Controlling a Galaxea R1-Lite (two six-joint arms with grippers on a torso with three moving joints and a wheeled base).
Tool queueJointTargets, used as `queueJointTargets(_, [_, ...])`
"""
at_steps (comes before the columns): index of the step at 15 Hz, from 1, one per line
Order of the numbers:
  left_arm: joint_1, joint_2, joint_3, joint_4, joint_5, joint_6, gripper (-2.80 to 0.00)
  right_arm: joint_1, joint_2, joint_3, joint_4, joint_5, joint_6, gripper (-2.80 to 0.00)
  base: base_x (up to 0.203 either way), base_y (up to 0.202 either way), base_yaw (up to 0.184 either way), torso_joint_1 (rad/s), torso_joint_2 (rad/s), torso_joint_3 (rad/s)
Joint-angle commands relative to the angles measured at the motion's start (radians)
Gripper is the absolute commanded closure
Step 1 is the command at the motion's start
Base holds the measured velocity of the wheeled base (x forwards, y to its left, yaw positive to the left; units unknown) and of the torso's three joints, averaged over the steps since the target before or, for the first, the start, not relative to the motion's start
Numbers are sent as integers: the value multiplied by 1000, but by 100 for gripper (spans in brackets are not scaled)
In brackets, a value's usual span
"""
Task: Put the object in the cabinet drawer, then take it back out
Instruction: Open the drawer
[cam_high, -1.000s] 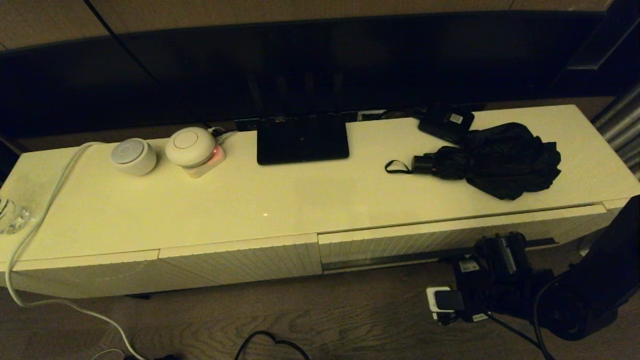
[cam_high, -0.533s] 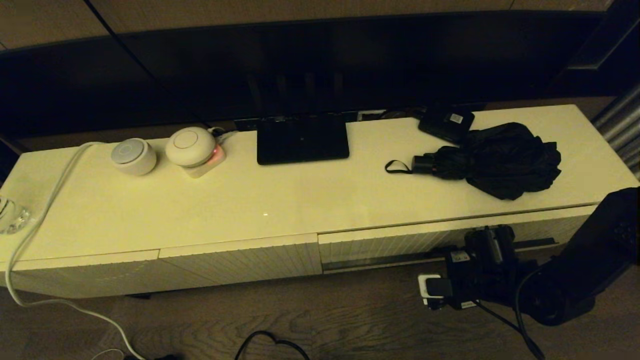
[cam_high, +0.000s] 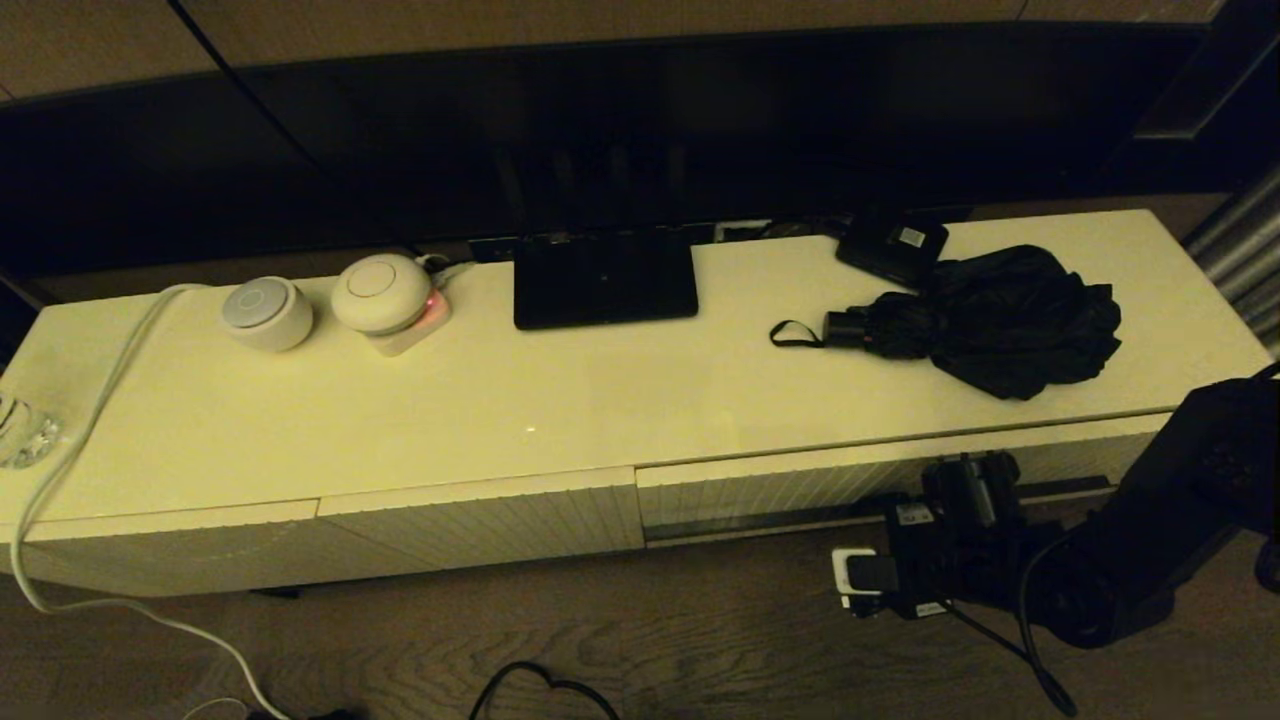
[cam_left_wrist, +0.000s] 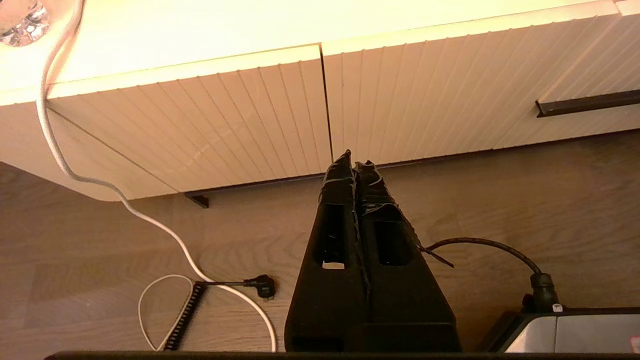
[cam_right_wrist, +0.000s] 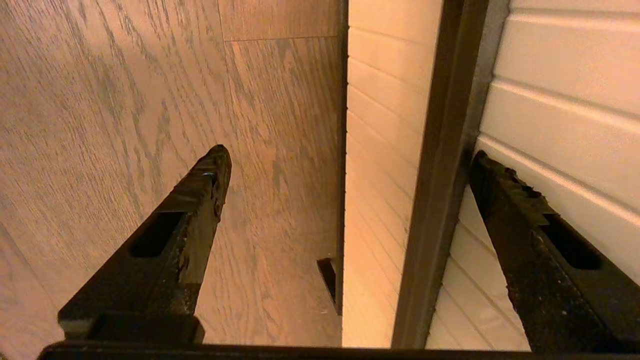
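On the desk, right half: you'll find the umbrella (cam_high: 985, 322) lying on its side, its bunched black fabric toward the right end, its short handle and small wrist loop pointing toward the middle.
Umbrella's neighbour: a small flat black box (cam_high: 893, 246) with a white label sits just behind it, close to the fabric; you cannot tell from the head view whether they touch.
Drawer: the cabinet drawer (cam_high: 790, 482) is the long ribbed cream front below the umbrella, with a dark strip (cam_high: 740, 524) along its lower edge.
Right claw: your right claw (cam_right_wrist: 345, 165) is low in front of that drawer's right part, fingers spread wide and holding nothing.
Right claw fingers: in the right wrist view one finger (cam_right_wrist: 530, 220) lies against the ribbed front just beside the dark strip (cam_right_wrist: 435, 165), the other finger (cam_right_wrist: 195, 200) is out over the wooden floor (cam_right_wrist: 125, 100), so the strip runs between them.
Left claw: your left claw (cam_left_wrist: 354, 165) hangs parked well above the floor in front of the shorter ribbed panels (cam_left_wrist: 240, 115), its fingers pressed together on nothing.
Rest of desk: a flat black stand base (cam_high: 604, 278) sits at the middle back, two round white devices (cam_high: 320, 300) sit left of it, and a white cable (cam_high: 95, 400) runs over the left end.
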Motion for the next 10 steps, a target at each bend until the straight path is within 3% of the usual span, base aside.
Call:
queueJointTargets(1, [0,0,3,0,0,0,0,2,11,8,1,0,-9,-280,0,0,0,0,0,0])
queueJointTargets(10, [0,0,3,0,0,0,0,27,-15,124,3,1,-8,-280,0,0,0,0,0,0])
